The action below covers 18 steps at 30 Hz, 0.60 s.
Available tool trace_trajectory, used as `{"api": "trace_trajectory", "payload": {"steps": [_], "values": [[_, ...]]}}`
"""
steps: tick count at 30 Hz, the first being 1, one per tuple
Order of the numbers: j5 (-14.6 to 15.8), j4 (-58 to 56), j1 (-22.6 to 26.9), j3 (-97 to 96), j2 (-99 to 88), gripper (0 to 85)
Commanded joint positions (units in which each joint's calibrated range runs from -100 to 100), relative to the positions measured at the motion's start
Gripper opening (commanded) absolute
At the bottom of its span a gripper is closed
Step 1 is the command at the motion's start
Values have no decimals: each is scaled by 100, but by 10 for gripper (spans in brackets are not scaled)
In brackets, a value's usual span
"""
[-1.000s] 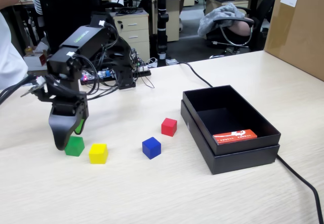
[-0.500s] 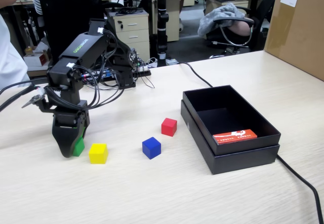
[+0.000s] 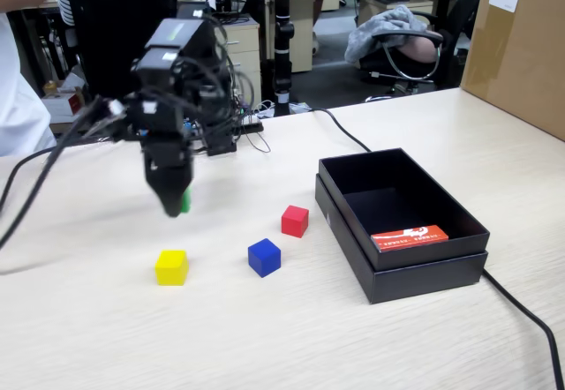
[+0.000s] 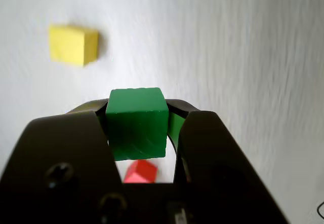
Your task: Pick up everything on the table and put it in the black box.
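My gripper [image 3: 177,205] hangs above the table [image 3: 106,337], shut on the green cube [image 3: 184,201]. The wrist view shows the green cube [image 4: 136,123] clamped between the two black jaws, with my gripper [image 4: 137,115] well off the surface. On the table lie the yellow cube [image 3: 171,266] [image 4: 73,44], the blue cube [image 3: 264,257] and the red cube [image 3: 295,221] [image 4: 140,172]. The black box [image 3: 415,262] stands to the right in the fixed view, open, with a flat orange-red card [image 3: 409,236] inside.
A large brown carton [image 3: 521,46] stands at the table's far right. A black cable [image 3: 521,311] runs along the box's right side. Wires and the arm's base [image 3: 216,125] crowd the back left. Office chairs and drawers lie beyond the table.
The gripper closed on the green cube, lifted it off the table and swung it up and to the right. The other cubes have not moved.
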Motion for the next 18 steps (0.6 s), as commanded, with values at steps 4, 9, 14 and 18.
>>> {"api": "trace_trajectory", "payload": {"steps": [4, 9, 14, 18], "values": [[435, -215, 1358, -53, -2379, 9], [894, -457, 2515, 1533, -1059, 9], [1089, -760, 2901, 3364, 1132, 9], [1158, -760, 2950, 3727, 2165, 9]]}}
